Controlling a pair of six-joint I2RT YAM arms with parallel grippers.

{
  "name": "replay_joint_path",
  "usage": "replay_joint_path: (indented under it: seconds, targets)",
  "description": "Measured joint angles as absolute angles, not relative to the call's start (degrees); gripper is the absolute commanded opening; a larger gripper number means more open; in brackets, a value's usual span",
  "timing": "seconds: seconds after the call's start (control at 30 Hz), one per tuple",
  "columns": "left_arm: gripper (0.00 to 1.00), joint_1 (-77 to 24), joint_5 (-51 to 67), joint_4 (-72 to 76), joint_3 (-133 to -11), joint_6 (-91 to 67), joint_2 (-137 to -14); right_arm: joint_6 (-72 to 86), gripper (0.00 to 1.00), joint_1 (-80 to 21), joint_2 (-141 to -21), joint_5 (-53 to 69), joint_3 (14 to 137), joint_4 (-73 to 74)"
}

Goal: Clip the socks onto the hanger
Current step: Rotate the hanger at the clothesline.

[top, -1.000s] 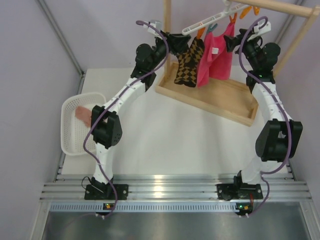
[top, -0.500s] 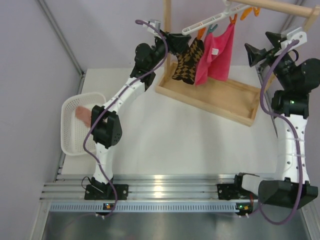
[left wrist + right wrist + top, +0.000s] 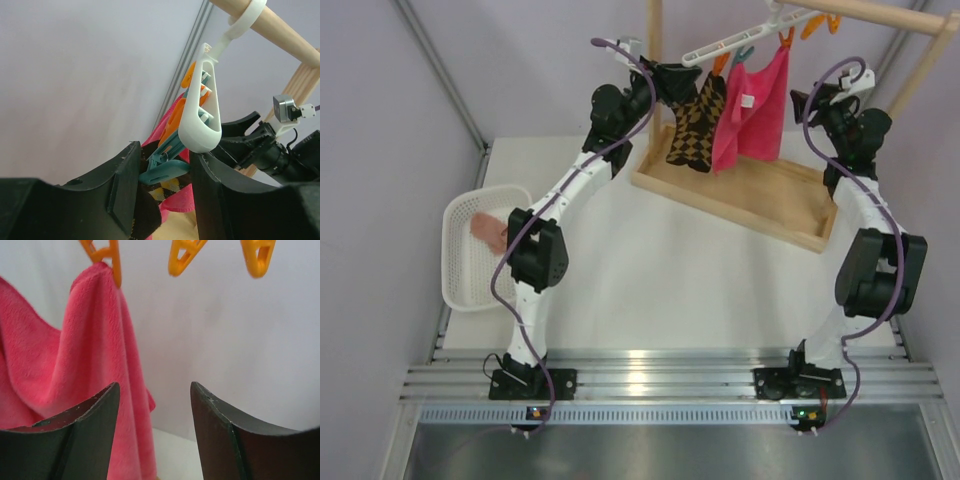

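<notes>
One dark brown and yellow diamond-check sock (image 3: 697,125) hangs from the white hanger (image 3: 735,42) on the wooden rack; the second sock is not in view. My left gripper (image 3: 677,84) is at the sock's top. In the left wrist view its jaws (image 3: 166,150) press both sides of a teal clip (image 3: 162,172), with the sock's top (image 3: 167,187) between the fingers just below it. The hanger's rounded end (image 3: 200,125) sits right above. My right gripper (image 3: 804,100) is open and empty beside the pink cloth, which fills the left of its wrist view (image 3: 75,355).
A bright pink cloth (image 3: 752,105) hangs on a teal clip and an orange clip (image 3: 182,255) right of the sock. The wooden rack's tray base (image 3: 760,205) lies below. A white basket (image 3: 460,270) at the left holds a peach-pink sock (image 3: 485,230).
My right arm swung out to the far right and has come back toward the pink cloth. My left gripper has stayed at the sock's top.
</notes>
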State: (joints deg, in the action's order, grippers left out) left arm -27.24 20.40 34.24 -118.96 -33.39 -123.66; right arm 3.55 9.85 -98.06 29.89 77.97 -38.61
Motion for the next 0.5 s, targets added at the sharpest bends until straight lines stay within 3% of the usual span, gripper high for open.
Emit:
replay_joint_path:
  seconds: [0.13, 0.5]
  targets:
    - [0.48, -27.0, 20.5, 34.2, -121.0, -33.4, -125.3, 3.6, 0.54, 8.0, -102.8, 25.5, 84.1, -42.6]
    - [0.49, -27.0, 20.6, 33.8, -122.2, -33.5, -126.1, 4.6, 0.56, 5.8, -106.0, 18.1, 93.6, -52.7]
